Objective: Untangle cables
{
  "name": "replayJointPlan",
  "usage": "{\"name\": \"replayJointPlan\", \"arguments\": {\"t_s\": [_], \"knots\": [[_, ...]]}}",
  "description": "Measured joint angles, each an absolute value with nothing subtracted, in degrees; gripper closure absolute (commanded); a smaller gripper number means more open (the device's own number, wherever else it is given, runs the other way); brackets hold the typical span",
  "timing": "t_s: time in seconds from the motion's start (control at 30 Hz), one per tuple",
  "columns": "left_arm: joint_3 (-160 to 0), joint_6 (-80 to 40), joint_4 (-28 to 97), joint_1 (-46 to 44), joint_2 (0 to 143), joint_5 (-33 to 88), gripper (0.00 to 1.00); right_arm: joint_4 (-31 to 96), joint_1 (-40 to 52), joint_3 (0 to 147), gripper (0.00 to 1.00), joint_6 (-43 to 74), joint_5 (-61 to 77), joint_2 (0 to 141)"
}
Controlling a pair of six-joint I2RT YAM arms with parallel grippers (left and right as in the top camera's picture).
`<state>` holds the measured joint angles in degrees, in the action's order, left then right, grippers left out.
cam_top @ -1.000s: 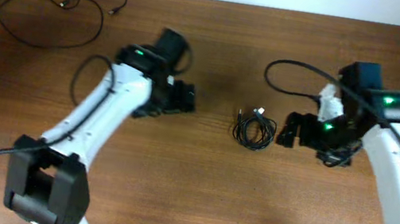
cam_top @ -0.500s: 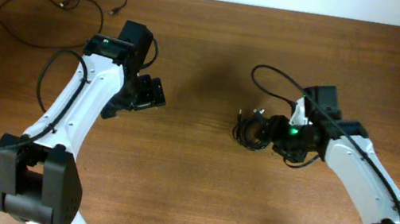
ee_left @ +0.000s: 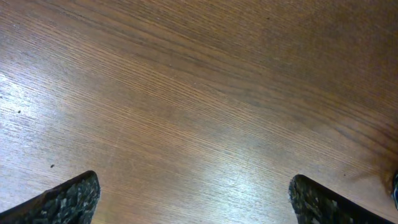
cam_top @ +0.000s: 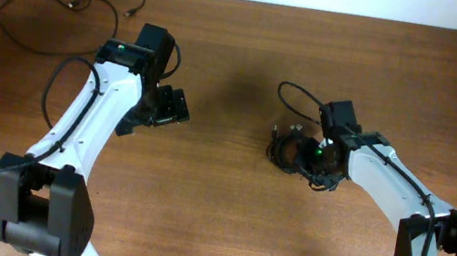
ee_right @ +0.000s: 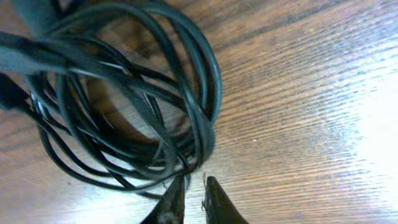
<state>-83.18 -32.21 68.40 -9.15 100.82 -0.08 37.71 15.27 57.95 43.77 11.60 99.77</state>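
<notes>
Your knotted cables (cam_top: 288, 147) lie on the table (cam_top: 222, 228), right of centre. Your right gripper (ee_right: 191, 200) is pinched almost closed at the bundle's edge; whether a strand is caught, you cannot tell. Your left gripper (ee_left: 196, 200) hangs wide open, well apart.

The light is bright but uneven. White glare shines off the worktop (cam_top: 223, 219) in both wrist views. A soft dark shadow lies near the middle. Up close, the cables (ee_right: 124, 93) look blurry at the top.
</notes>
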Motion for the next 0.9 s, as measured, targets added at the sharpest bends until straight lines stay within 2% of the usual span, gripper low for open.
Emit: {"name": "replayJointPlan", "arguments": {"t_s": [0.03, 0.17, 0.2, 0.27, 0.4, 0.57, 0.9], "knots": [[-83.18, -32.21, 68.42, -9.13, 100.79, -0.08, 0.01, 39.92, 15.27, 58.85, 0.96, 43.79, 11.6, 99.85], [-83.18, -32.21, 68.55, -9.15, 100.79, -0.08, 0.01, 47.18, 15.27, 68.1, 0.94, 40.88, 11.6, 100.03], [-83.18, -32.21, 68.53, -9.15, 100.79, -0.08, 0.01, 47.83, 15.27, 69.52, 0.59, 39.88, 11.55, 100.03], [-83.18, -32.21, 68.51, -9.13, 100.82, -0.1, 0.01, 49.15, 15.27, 69.63, 0.5, 39.22, 10.94, 100.03], [-83.18, -32.21, 68.55, -9.13, 100.79, -0.08, 0.01, 47.16, 15.27, 67.07, 0.5, 38.5, 7.42, 100.05], [-83.18, -32.21, 68.53, -9.15, 100.79, -0.1, 0.01, 42.13, 15.27, 65.01, 0.62, 38.81, 8.43, 101.34], [-83.18, -32.21, 68.53, -9.13, 100.82, -0.08, 0.01, 41.3, 15.27, 63.57, 0.64, 41.85, 9.1, 101.34]]}}
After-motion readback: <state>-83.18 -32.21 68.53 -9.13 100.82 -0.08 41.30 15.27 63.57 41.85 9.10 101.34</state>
